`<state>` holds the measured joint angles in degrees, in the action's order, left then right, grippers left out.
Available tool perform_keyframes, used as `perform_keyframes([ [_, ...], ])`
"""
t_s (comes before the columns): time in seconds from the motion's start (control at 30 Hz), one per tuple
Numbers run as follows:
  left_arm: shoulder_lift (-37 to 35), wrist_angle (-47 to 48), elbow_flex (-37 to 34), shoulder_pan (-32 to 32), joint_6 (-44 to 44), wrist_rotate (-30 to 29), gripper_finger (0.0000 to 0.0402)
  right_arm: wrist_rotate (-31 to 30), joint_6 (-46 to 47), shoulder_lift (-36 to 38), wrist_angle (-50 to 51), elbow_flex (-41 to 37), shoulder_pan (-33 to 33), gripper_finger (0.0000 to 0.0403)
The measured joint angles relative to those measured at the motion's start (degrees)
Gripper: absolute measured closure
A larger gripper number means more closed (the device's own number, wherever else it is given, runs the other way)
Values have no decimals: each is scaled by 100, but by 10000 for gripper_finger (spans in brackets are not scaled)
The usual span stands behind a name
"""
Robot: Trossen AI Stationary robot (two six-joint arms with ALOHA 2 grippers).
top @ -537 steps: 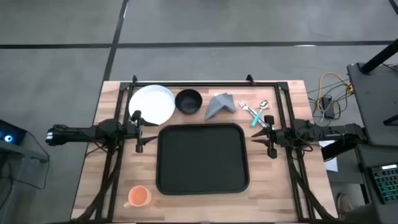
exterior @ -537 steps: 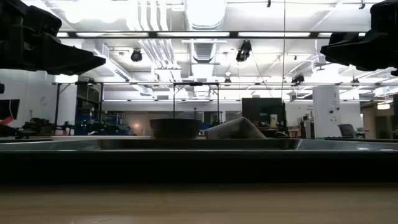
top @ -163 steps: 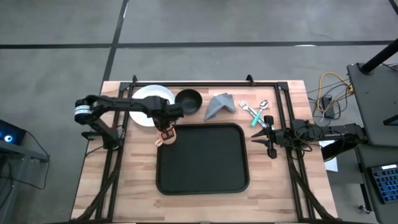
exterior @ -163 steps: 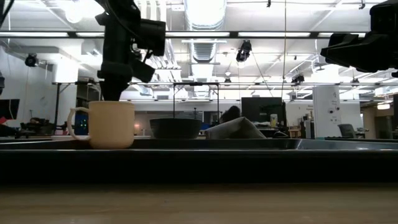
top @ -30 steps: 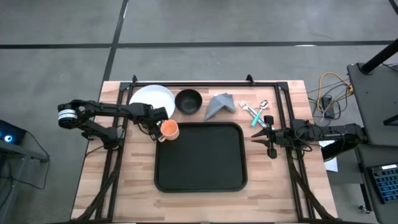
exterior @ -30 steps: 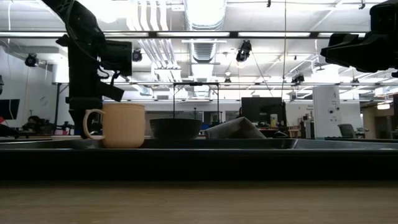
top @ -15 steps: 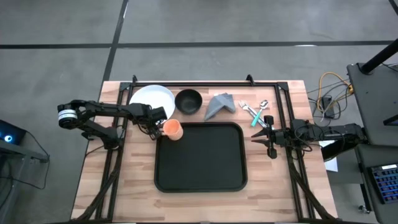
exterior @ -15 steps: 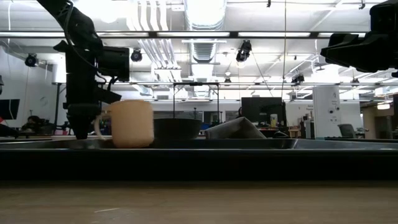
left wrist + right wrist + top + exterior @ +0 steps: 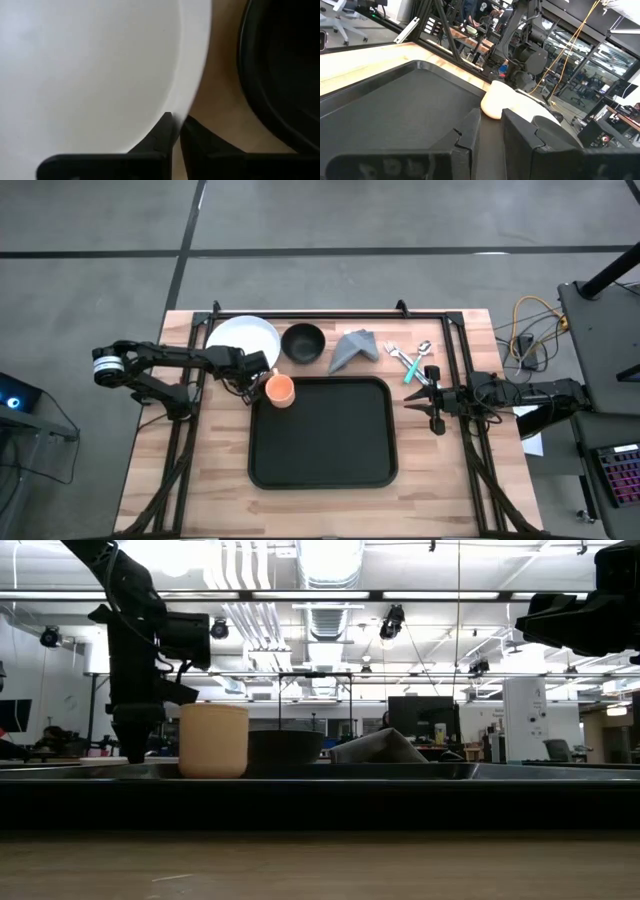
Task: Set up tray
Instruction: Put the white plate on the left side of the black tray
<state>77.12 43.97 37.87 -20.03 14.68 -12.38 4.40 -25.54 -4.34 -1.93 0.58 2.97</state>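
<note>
Two grippers: left [image 9: 252, 383] jaws closed on white plate's rim, by tray [image 9: 322, 476]; right [image 9: 432, 399] jaws unclear.

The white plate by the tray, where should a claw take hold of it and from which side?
Take the white plate by its thin rim nearest the left claw, which is shut beside the orange cup. The plate lies flat, so come from above and pinch the edge; its right rim sits close to the black bowl.

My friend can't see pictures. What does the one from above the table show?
A big black tray sits mid-table with an orange cup at its far left corner. The left gripper, shut, is beside the cup; a white plate lies behind.
</note>
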Motion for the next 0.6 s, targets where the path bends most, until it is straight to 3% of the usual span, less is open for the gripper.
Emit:
perform_keyframes([
  [0.27, -2, 159, 430, 11, -52, -37, 401, 1, 0, 0, 0, 0, 1, 335],
  [0.6, -45, 1057, 1277, 11, -19, -908, 400, 2, 0, 0, 0, 0, 1, 335],
])
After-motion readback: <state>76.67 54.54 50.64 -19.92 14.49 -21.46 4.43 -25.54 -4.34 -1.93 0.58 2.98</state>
